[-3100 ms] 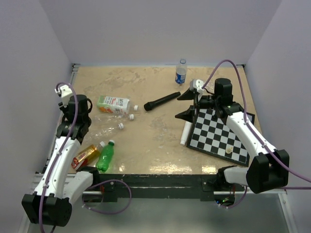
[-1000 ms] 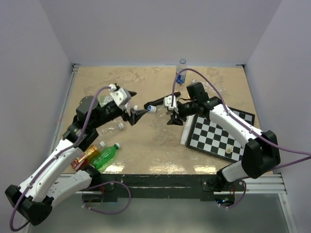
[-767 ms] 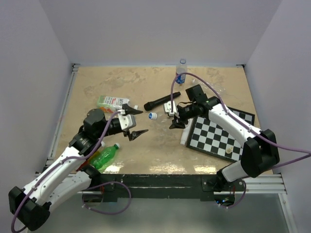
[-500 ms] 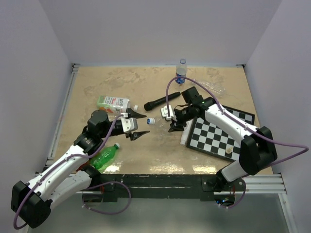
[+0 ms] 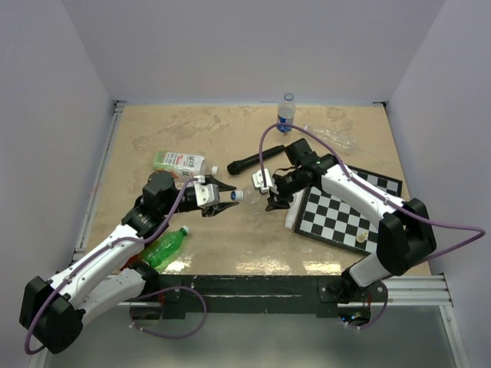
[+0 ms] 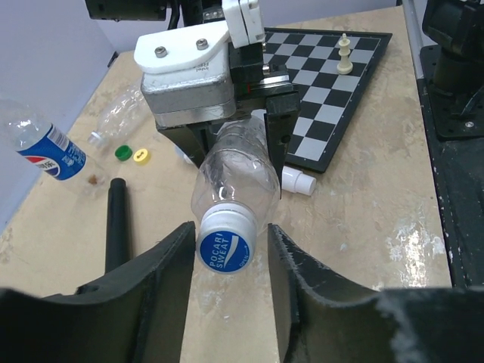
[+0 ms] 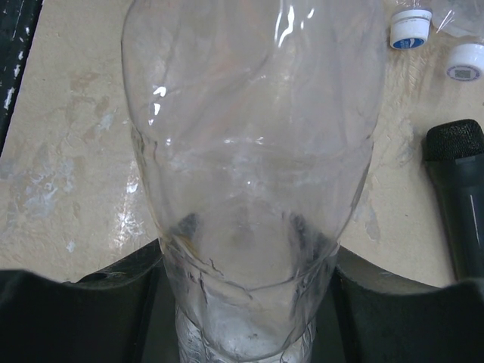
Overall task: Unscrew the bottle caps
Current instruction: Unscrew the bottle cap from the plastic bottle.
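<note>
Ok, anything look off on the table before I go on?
Nothing is spilled. The bottle in the right gripper is crinkled where it is gripped. The chessboard lies askew, with one lone piece on it. A green cap and a yellow cap lie loose near the Pepsi bottle.

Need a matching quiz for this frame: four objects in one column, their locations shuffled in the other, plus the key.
Objects
1. clear bottle
2. Pepsi bottle
3. green bottle
4. chess piece

Places
A. on the chessboard
B. at the far edge of the table
C. between the right fingers
D. lying near-left, beside the left arm

Pairs: 1-C, 2-B, 3-D, 4-A
</note>
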